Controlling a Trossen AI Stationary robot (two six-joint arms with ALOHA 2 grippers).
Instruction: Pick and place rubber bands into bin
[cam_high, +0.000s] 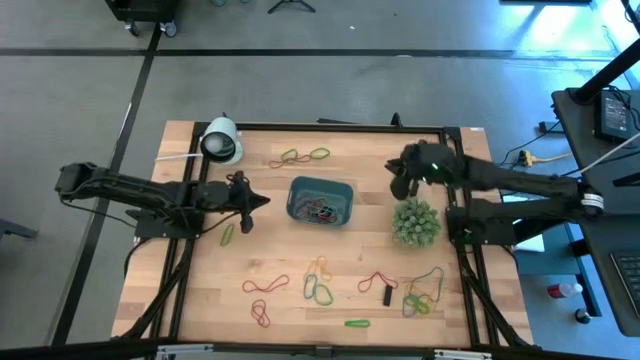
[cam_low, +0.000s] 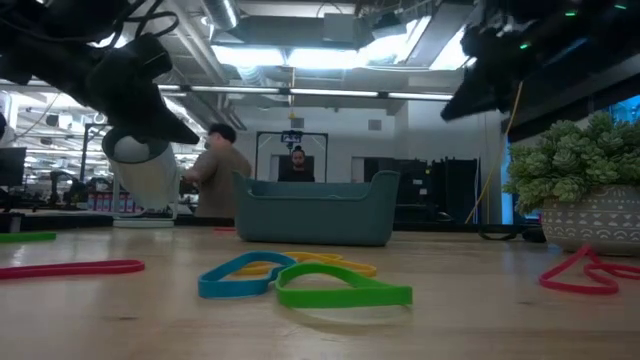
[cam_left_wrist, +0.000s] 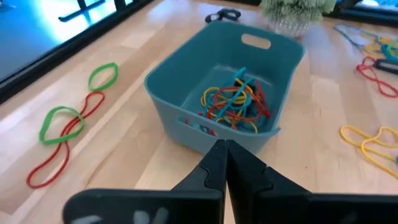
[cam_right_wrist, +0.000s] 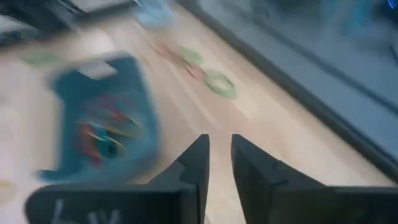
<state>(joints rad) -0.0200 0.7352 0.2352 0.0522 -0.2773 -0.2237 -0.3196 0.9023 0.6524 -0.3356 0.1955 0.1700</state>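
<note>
Hovering left of the teal bin (cam_high: 320, 201) of tangled rubber bands (cam_left_wrist: 235, 102), the left gripper (cam_left_wrist: 224, 148) is pressed together, empty; the right gripper (cam_right_wrist: 220, 144) stands slightly spread.

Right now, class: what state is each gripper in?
Left gripper: shut, holding nothing visible.
Right gripper: fingers slightly apart, nothing between them.

White dome (cam_high: 221, 142); potted plant (cam_high: 415, 222); black block (cam_high: 387, 295).
</note>
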